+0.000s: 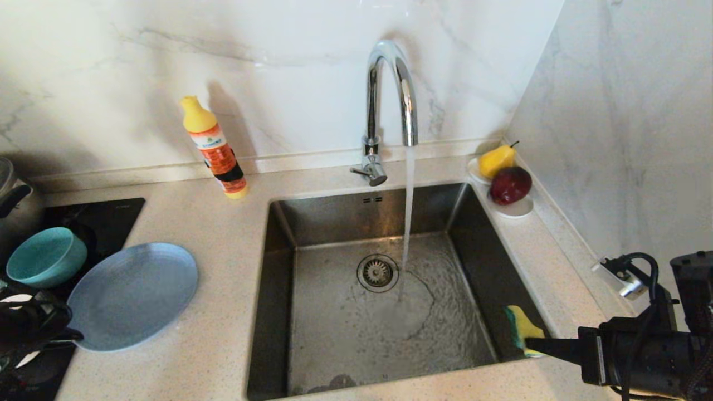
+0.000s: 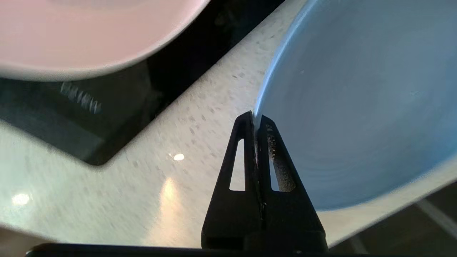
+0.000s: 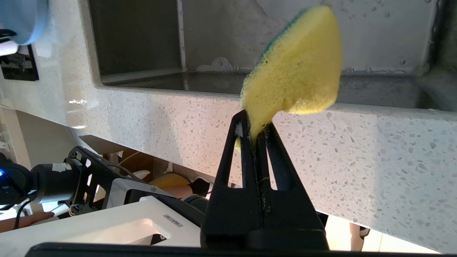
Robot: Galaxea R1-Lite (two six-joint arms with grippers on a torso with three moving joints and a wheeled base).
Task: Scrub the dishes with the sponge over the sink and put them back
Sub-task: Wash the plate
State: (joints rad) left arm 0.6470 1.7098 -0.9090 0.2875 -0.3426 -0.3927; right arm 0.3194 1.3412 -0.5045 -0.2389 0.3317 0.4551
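At the near left corner of the counter, the left gripper [image 2: 255, 119] is pinching the rim of the grey-blue plate [image 1: 133, 292], jaws pressed together on it, so pickup looks underway; next it must lift the plate over the sink [image 1: 278, 267]. Nearby, the right gripper [image 3: 255, 130] is squeezing the sponge [image 3: 296, 75] above the sink's near right edge, beyond which tap water is running.

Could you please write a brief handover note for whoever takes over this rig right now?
Left claw: shut on the rim of the grey-blue plate, on the counter left of the sink.
Right claw: shut on the sponge, at the sink's front right corner.
Teal bowl and pink bowl sit on the cooktop.
Tap running.
Done: plate and sponge gripped.
Left: scrub all three, put back.
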